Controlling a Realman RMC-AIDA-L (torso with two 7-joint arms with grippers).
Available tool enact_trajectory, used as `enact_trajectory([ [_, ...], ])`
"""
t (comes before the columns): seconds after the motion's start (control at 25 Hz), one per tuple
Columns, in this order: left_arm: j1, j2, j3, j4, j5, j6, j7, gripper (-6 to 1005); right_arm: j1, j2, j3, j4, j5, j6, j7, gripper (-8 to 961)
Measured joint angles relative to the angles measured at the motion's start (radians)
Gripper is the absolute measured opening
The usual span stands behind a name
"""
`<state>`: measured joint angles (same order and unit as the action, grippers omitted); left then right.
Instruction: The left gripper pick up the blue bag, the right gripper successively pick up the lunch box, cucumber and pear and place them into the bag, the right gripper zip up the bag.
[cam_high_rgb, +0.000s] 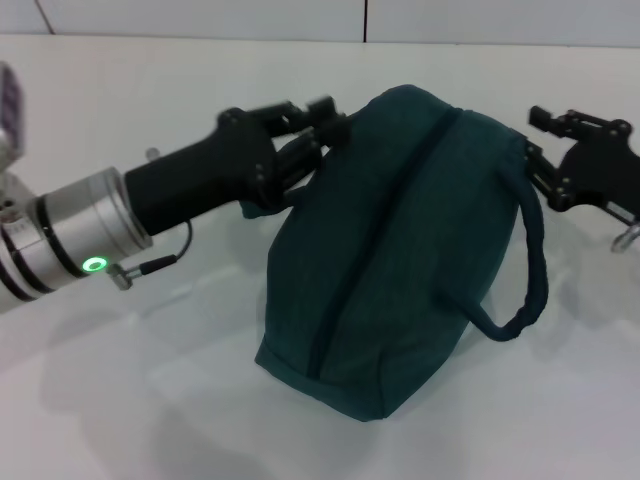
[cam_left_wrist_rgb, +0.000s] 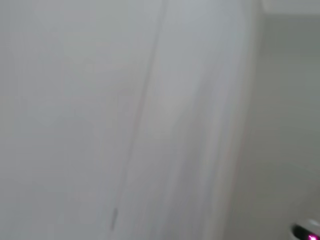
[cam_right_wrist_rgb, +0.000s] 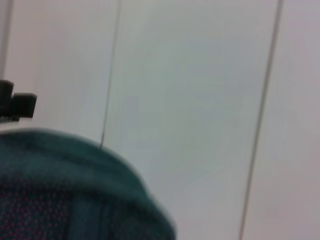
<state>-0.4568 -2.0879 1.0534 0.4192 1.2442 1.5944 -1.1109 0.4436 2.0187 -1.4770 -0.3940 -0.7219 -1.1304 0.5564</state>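
The blue bag is on the white bench, with its lower end resting on the surface and its zipper running closed along the top. The left end effector is being pressed against the upper left edge of the bag, with its fingers slightly open there. The right end effector is being kept at the bag's upper right end, beside the rope handle; it is slightly open. In the right wrist view, only a part of the bag is being shown.
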Motion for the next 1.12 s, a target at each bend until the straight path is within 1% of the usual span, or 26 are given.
enact_trajectory([
  [0.12, 0.015, 0.001, 0.000, -0.006, -0.040, 0.016, 0.000, 244, -0.047, -0.004, 0.065, -0.013, 0.004, -0.087, 0.045, 338],
  [0.2, 0.026, 0.002, -0.001, -0.005, -0.054, 0.060, 0.012, 279, -0.072, -0.014, 0.100, -0.020, -0.003, -0.178, 0.088, 418],
  [0.24, 0.031, 0.002, 0.000, -0.003, -0.056, 0.092, 0.027, 297, -0.080, -0.025, 0.103, -0.027, -0.025, -0.251, 0.121, 458],
  [0.28, 0.034, 0.003, 0.001, -0.003, -0.055, 0.115, 0.041, 314, -0.079, -0.038, 0.100, -0.036, -0.059, -0.313, 0.151, 498],
  [0.32, 0.038, 0.003, 0.003, -0.003, -0.048, 0.151, 0.069, 332, -0.072, -0.046, 0.096, -0.046, -0.097, -0.372, 0.181, 538],
  [0.36, 0.043, 0.003, 0.005, -0.006, -0.035, 0.176, 0.095, 349, -0.060, -0.049, 0.093, -0.054, -0.143, -0.413, 0.207, 578],
  [0.44, 0.055, 0.000, 0.007, -0.018, -0.008, 0.215, 0.152, 384, -0.030, -0.049, 0.092, -0.068, -0.230, -0.484, 0.250, 622],
  [0.52, 0.066, -0.001, 0.007, -0.040, 0.000, 0.233, 0.207, 481, 0.004, -0.044, 0.093, -0.073, -0.296, -0.534, 0.280, 666],
  [0.64, 0.090, -0.001, 0.006, -0.068, -0.003, 0.253, 0.252, 626, 0.037, -0.040, 0.092, -0.080, -0.342, -0.559, 0.310, 733],
  [0.76, 0.107, 0.000, 0.002, -0.070, -0.004, 0.257, 0.268, 762, 0.048, -0.036, 0.096, -0.086, -0.355, -0.559, 0.323, 799],
  [0.84, 0.115, 0.001, 0.001, -0.069, -0.004, 0.260, 0.281, 853, 0.050, -0.034, 0.096, -0.087, -0.355, -0.557, 0.324, 799],
  [1.12, 0.118, 0.003, -0.001, -0.063, -0.006, 0.272, 0.306, 896, 0.047, -0.031, 0.112, -0.088, -0.351, -0.554, 0.326, 798],
])
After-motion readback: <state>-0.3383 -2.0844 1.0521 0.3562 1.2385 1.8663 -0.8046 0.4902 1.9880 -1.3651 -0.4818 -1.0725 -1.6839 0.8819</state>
